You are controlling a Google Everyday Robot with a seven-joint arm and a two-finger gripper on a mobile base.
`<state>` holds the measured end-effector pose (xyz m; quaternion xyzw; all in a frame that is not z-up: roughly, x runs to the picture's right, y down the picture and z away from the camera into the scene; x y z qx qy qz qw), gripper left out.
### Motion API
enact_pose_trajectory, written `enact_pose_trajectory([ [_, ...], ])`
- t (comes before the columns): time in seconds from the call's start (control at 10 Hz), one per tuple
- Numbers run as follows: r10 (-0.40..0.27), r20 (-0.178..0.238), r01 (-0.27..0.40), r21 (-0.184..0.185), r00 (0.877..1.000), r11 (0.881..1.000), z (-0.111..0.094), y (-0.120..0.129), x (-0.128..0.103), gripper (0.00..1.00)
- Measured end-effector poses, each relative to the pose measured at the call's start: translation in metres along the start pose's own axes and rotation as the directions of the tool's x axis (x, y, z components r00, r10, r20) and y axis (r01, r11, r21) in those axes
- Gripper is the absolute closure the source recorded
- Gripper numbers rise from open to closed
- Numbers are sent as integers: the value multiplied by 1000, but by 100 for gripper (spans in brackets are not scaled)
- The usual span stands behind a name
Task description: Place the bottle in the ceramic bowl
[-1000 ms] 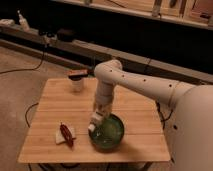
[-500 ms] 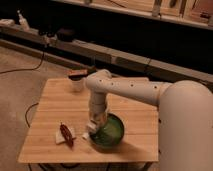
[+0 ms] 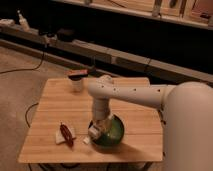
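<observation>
The dark green ceramic bowl (image 3: 115,134) stands near the front edge of the wooden table (image 3: 52,102). My gripper (image 3: 96,129) reaches straight down from the white arm to the bowl's left rim. It is opening at the rim, just above the bowl's left edge. The arm hides part of the bowl's inside.
A white cup with a dark reddish lid (image 3: 76,80) stands at the back of the table. A red object on a white scrap (image 3: 65,134) lies left of the bowl. A small white bit (image 3: 86,141) lies by the bowl's left side. A dark bench runs behind.
The arm has swung left and bent lower, bringing the gripper and the bottle down toward the bowl's left rim. The bowl, the cup and the red object have not moved.
</observation>
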<state>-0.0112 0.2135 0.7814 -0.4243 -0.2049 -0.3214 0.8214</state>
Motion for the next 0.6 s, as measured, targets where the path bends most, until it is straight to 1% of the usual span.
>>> enact_pose_trajectory([
  [0.1,34,10,-34,5,999,999,3,9,2,20],
  [0.2,66,24,-67,22,998,998,6,17,7,20],
  [0.3,82,34,-84,41,996,996,7,19,10,20],
  [0.4,107,47,-111,75,993,991,6,23,18,20],
  [0.6,103,48,-107,78,993,991,6,21,16,20],
])
